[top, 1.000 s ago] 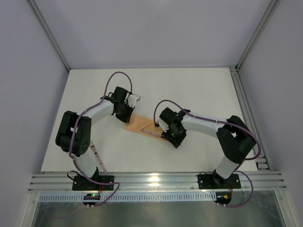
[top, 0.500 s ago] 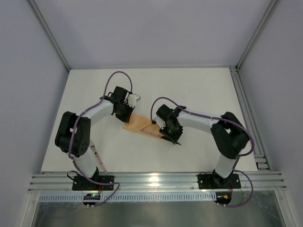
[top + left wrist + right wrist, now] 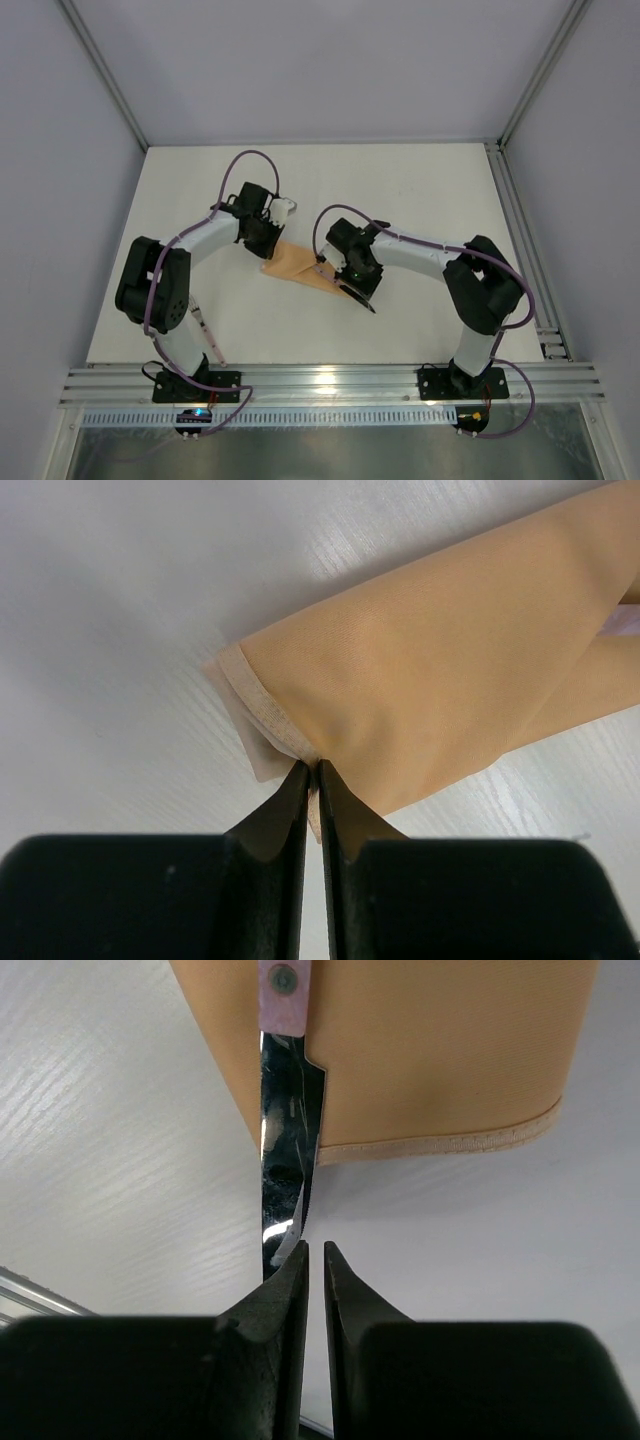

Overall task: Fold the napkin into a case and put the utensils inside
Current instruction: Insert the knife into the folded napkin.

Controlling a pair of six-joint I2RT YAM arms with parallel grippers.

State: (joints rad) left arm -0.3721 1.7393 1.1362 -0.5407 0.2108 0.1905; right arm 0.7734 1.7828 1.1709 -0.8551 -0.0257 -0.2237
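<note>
case (image 3: 295,263): peach-orange cloth is seen folded into a narrow flat strip, laid slantwise on the white counter (image 3: 430,200), with one arm at each of its ends.
left hand (image 3: 313,772): it is set at the far-left end of the case. Its fingers are pressed together on the pale hemmed corner there, and a sliver of cloth is clamped between the tips.
right hand (image 3: 312,1252): it is set just off the near-right end of the case, low over the counter. Its fingers are drawn almost together, with only a thin slit left between them.
knife (image 3: 285,1170): it is laid along one long edge of the case. The pink riveted handle (image 3: 284,980) is seen against the cloth, and the shiny blade is thrust out past the case's hemmed end, pointing at the right hand.
blade tip (image 3: 280,1250): it is met by the tip of one right-hand finger. It is seen beside the slit, not pinched in it.
hem (image 3: 440,1143): a paler stitched band is shown along the near-right end of the case, lying flat on the counter.
</note>
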